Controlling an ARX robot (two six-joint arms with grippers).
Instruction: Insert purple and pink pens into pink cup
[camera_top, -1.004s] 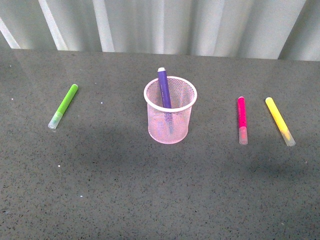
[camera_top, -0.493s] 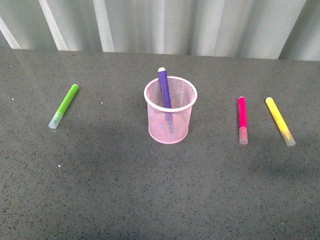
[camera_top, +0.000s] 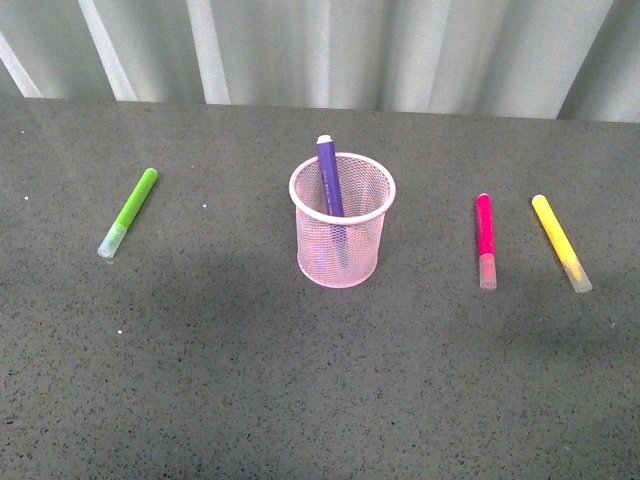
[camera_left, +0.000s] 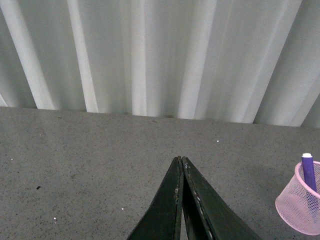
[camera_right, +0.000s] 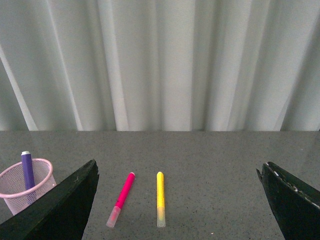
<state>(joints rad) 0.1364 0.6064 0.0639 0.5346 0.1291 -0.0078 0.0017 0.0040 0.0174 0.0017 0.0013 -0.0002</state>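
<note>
Jaws of left gripper (camera_left: 181, 160): together, holding nothing I can see.
Jaws of right gripper (camera_right: 176, 167): wide apart, empty.
Purple pen (camera_top: 328, 180): leaning inside pink cup (camera_top: 340, 250).
Pink pen (camera_top: 485, 232): flat on table (camera_top: 300, 380), right of cup.

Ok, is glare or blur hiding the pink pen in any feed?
Front view: even light, faint soft shadows on the table, pink pen sharp. Right wrist view: pen crisp, framed by the dark, open right gripper. Left wrist view: sharp, but the pen is out of frame.
</note>
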